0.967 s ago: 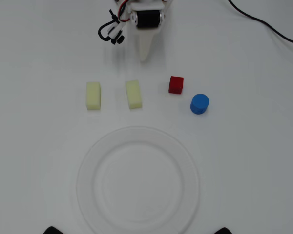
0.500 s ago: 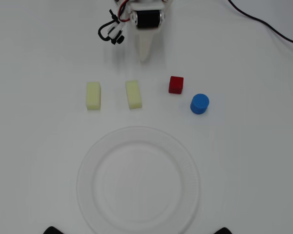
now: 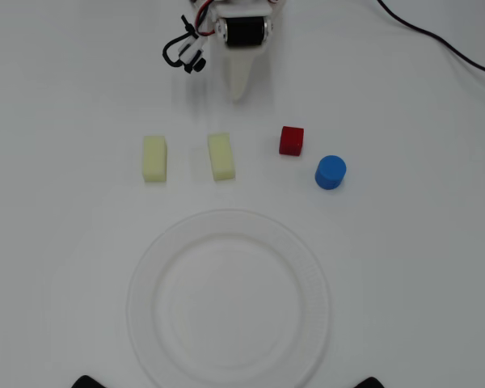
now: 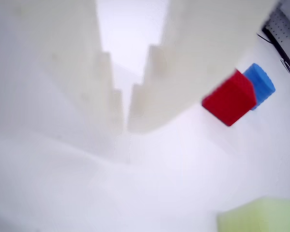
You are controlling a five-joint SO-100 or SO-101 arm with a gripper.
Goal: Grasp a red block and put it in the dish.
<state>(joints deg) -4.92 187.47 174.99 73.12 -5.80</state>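
Note:
The red block (image 3: 291, 141) is a small cube lying on the white table, just up and left of a blue cylinder (image 3: 330, 172). My gripper (image 3: 239, 95) sits at the top of the overhead view, to the upper left of the block and apart from it, its white fingers together and nothing between them. In the wrist view the gripper (image 4: 125, 126) fills the upper frame, and the red block (image 4: 229, 99) shows to the right of its fingers. The dish (image 3: 141, 301), a large round translucent plate, lies empty near the bottom edge.
Two pale yellow oblong blocks (image 3: 154, 158) (image 3: 221, 156) lie left of the red block. One yellow block (image 4: 261, 215) shows at the wrist view's lower right. A black cable (image 3: 436, 40) crosses the top right corner. Dark feet (image 3: 89, 381) poke in at the bottom edge.

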